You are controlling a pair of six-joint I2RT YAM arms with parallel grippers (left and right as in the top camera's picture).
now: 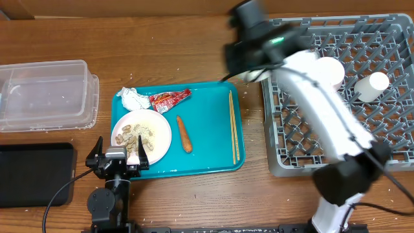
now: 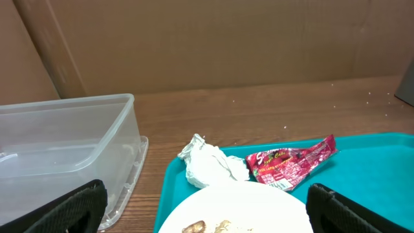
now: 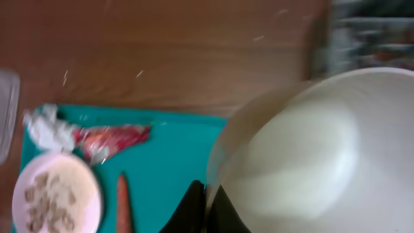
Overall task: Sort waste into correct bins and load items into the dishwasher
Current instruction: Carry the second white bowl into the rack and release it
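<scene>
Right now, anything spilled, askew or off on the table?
Only minor: pale specks dot the wooden table around the teal tray and grey dish rack, like spilled crumbs. The food scraps sit on the white plate; the right gripper grips a white bowl by its rim. Nothing looks broken.

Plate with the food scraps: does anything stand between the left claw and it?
Nothing visible does. The left claw is open right at the plate's near rim. The napkin and red wrapper lie beyond the plate, on its far side.
</scene>
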